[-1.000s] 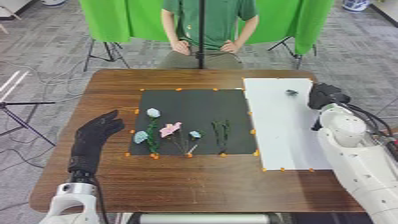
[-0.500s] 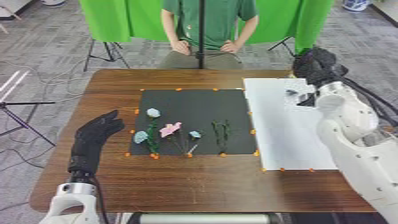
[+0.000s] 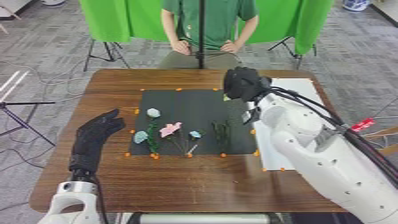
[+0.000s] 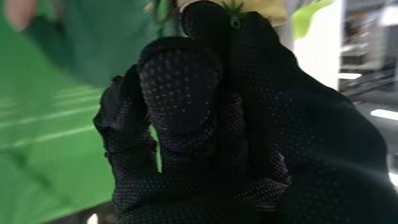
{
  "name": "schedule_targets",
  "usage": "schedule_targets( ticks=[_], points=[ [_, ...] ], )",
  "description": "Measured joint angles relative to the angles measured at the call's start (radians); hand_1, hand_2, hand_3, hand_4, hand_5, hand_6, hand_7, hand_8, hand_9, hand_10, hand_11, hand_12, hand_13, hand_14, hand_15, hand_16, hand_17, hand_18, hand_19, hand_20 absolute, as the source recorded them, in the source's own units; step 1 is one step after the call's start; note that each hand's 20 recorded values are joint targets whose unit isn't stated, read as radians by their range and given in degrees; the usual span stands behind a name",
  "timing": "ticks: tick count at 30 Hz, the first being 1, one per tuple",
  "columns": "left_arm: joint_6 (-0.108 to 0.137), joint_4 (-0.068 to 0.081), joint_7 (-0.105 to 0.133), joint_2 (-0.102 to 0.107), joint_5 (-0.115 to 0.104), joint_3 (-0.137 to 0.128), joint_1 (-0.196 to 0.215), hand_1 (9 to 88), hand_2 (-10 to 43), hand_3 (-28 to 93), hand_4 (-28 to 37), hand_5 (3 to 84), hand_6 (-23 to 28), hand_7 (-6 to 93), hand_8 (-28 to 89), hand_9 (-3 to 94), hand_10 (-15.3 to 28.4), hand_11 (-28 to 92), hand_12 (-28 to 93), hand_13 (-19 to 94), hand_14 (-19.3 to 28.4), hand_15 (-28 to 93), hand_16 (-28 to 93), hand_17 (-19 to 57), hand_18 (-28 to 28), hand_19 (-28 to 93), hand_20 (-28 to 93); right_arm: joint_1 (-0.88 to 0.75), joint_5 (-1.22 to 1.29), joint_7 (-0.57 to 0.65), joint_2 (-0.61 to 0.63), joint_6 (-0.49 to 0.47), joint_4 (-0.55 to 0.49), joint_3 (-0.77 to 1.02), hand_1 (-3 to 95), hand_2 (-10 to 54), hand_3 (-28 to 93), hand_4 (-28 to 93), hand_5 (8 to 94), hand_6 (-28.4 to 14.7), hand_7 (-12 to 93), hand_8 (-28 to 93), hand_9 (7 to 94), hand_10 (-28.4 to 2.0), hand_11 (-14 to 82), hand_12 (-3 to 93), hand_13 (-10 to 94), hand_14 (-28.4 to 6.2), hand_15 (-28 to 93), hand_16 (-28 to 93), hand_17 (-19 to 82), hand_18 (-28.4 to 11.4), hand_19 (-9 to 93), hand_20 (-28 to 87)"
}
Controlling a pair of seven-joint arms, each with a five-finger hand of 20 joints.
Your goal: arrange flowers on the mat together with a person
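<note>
My right hand (image 3: 245, 85) is over the back right of the dark mat (image 3: 182, 100), with a small yellow patch at its fingers. In the right wrist view, my right hand (image 4: 182, 95) pinches a green stem end between finger and thumb, beside a yellow flower (image 4: 265, 9). On the mat's left lie a pale flower (image 3: 154, 113) and a blue flower (image 3: 140, 136) with leafy stems. A pink flower (image 3: 171, 129) and a small blue flower (image 3: 195, 134) lie in the middle, green stems (image 3: 221, 131) to their right. My left hand (image 3: 94, 131) hovers open left of the mat.
A white board (image 3: 298, 88) lies at the right, partly under my right arm. Orange bits (image 3: 155, 156) line the edges of the mat and board. Brown wooden table (image 3: 191, 185) stretches in front of the mat.
My right hand has moved left from the white board's far right edge to over the dark mat's back right corner. The left hand and the flowers on the mat have kept their places.
</note>
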Motion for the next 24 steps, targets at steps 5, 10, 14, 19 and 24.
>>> schedule_targets(
  ticks=[5,10,14,19,24],
  points=[
    [-0.002,0.001,-0.002,0.000,0.000,0.000,-0.002,28.1,3.1,65,-20.9,49.1,4.8,15.6,-6,48.4,14.2,22,13,39,19.8,25,0,8.0,15.6,19,19,0.004,-0.006,-0.013,-0.038,-0.011,0.027,-0.050,61.9,-9.5,64,-24,83.3,3.4,20,5,93.0,-7.3,7.2,39.8,88,-3.9,47,40,41,-20.3,75,58],
    [-0.002,0.001,-0.003,0.000,0.000,0.000,-0.002,28.1,3.1,65,-20.9,49.0,4.8,15.5,-6,48.4,14.2,22,13,39,19.8,25,0,8.0,15.6,19,19,0.004,-0.023,-0.013,-0.062,-0.015,0.055,-0.051,58.9,-9.5,64,-23,81.5,3.1,19,6,91.7,-7.5,7.3,40.4,87,-4.2,48,40,40,-20.5,76,58],
    [-0.002,0.001,-0.003,0.000,0.000,0.000,-0.002,28.1,3.1,65,-20.9,49.0,4.8,15.5,-6,48.4,14.2,22,13,39,19.8,25,0,8.0,15.6,19,19,0.004,-0.045,-0.011,-0.067,-0.028,0.074,-0.050,56.2,-9.5,64,-23,79.2,2.8,18,6,90.9,-8.0,7.1,40.5,86,-4.5,49,39,39,-20.5,76,58],
    [-0.004,0.002,-0.004,0.000,0.000,-0.001,-0.002,28.0,3.0,65,-20.8,49.0,4.8,15.4,-6,48.4,14.3,22,13,39,19.9,25,0,8.0,15.6,19,19,0.003,-0.061,-0.011,-0.069,-0.041,0.094,-0.044,53.0,-9.5,64,-23,77.3,3.0,17,5,89.1,-8.5,9.9,40.0,84,-5.1,51,38,37,-21.0,75,57],
    [-0.004,0.002,-0.004,-0.001,0.000,-0.002,-0.002,28.0,3.0,65,-20.8,49.0,4.8,15.4,-6,48.4,14.2,22,13,39,19.9,25,0,8.0,15.6,19,19,0.002,-0.074,-0.012,-0.072,-0.050,0.108,-0.040,51.6,-9.5,64,-23,76.0,3.2,17,5,88.1,-8.5,11.7,39.1,84,-5.2,51,37,37,-20.9,75,57]
  ],
)
